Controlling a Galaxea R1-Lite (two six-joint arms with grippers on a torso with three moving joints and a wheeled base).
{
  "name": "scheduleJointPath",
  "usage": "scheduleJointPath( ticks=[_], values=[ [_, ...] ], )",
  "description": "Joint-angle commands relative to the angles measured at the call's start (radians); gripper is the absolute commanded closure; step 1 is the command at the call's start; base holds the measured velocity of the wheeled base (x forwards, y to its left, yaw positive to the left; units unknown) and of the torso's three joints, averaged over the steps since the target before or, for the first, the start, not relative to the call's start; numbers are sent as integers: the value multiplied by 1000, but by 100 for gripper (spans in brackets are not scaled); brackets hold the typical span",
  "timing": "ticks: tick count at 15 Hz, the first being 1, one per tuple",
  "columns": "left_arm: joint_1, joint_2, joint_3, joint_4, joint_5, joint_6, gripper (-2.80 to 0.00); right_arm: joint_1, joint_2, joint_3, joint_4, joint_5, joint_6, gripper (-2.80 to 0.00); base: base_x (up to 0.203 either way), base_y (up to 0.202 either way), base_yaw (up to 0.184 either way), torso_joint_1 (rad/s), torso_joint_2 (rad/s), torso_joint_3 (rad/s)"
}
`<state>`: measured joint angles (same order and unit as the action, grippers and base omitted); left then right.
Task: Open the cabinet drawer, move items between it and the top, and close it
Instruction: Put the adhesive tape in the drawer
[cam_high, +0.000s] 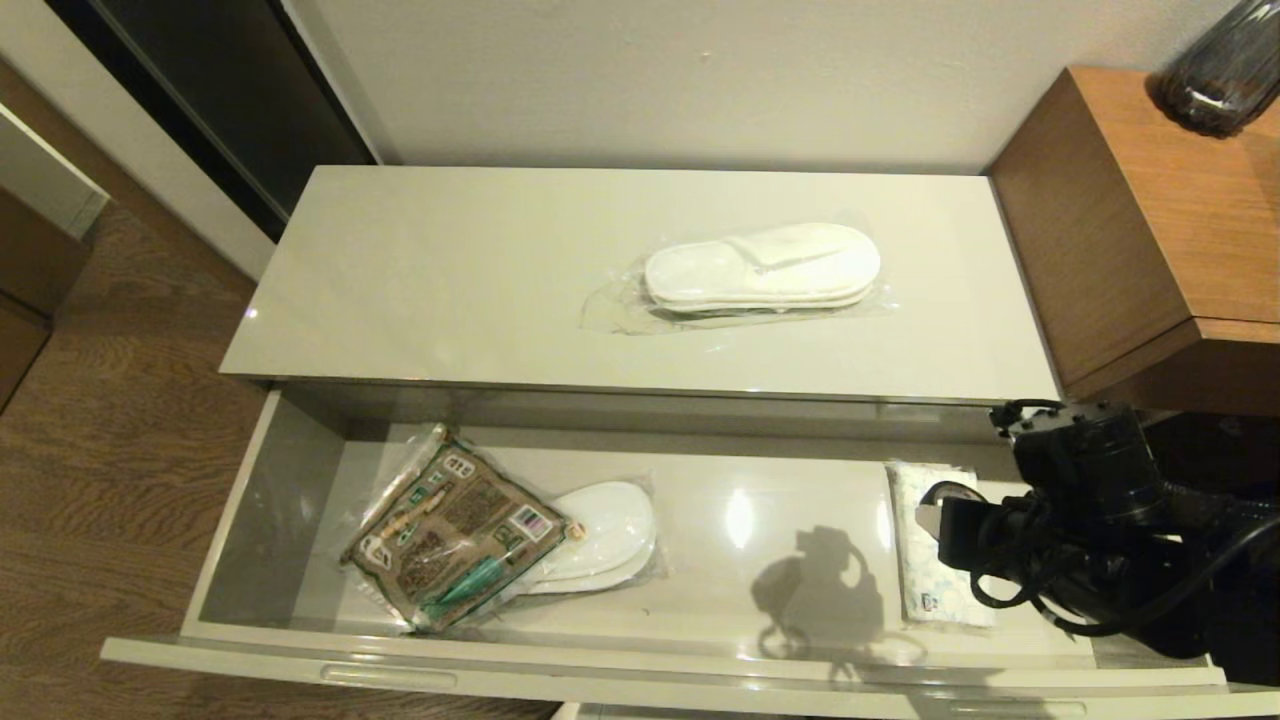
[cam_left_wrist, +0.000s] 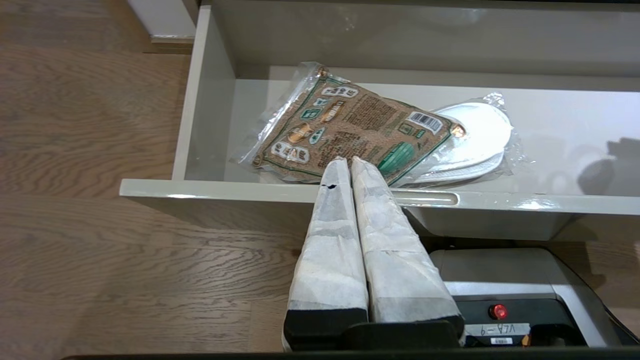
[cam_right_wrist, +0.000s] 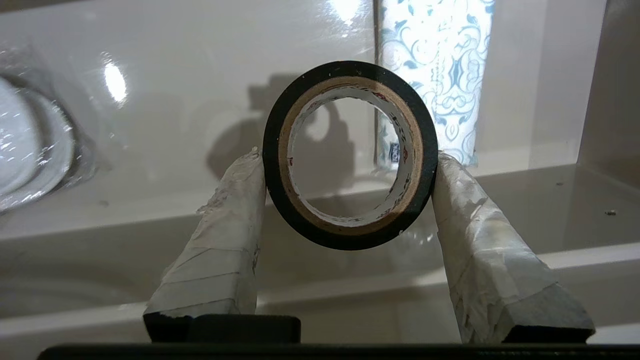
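The cabinet drawer (cam_high: 650, 675) is pulled out wide below the glossy off-white top (cam_high: 450, 280). At the drawer's left end a brown-and-green packet (cam_high: 455, 525) lies partly over a wrapped white slipper pair (cam_high: 610, 530). Another wrapped slipper pair (cam_high: 765, 265) rests on the top, right of centre. My right gripper (cam_right_wrist: 350, 157) hovers over the drawer's right part, shut on a black tape roll (cam_right_wrist: 272, 150) held flat by its rim. My left gripper (cam_left_wrist: 348, 161) is shut and empty, just in front of the drawer's front edge (cam_left_wrist: 225, 190), pointing toward the packet (cam_left_wrist: 350, 125).
A white-and-blue patterned tissue pack (cam_high: 935, 560) lies in the drawer's right end, under my right arm. A higher brown wooden side unit (cam_high: 1150, 230) with a dark glass vase (cam_high: 1220, 70) stands on the right. Wood floor (cam_high: 120, 450) lies to the left.
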<state>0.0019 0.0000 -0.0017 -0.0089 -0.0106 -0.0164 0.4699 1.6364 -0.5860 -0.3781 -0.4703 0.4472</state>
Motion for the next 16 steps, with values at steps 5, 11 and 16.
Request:
scheduleJointPath(
  ticks=[5, 11, 16],
  values=[
    [1, 2, 0, 0, 0, 0, 0, 93, 266, 77, -321, -152, -10, 0, 0, 0, 0, 0, 0, 0],
    [0, 2, 0, 0, 0, 0, 0, 71, 524, 50, -560, -154, -41, 0, 0, 0, 0, 0, 0, 0],
    [1, 2, 0, 0, 0, 0, 0, 2, 570, -62, -551, -151, -98, 0, 0, 0, 0, 0, 0, 0]
  ],
)
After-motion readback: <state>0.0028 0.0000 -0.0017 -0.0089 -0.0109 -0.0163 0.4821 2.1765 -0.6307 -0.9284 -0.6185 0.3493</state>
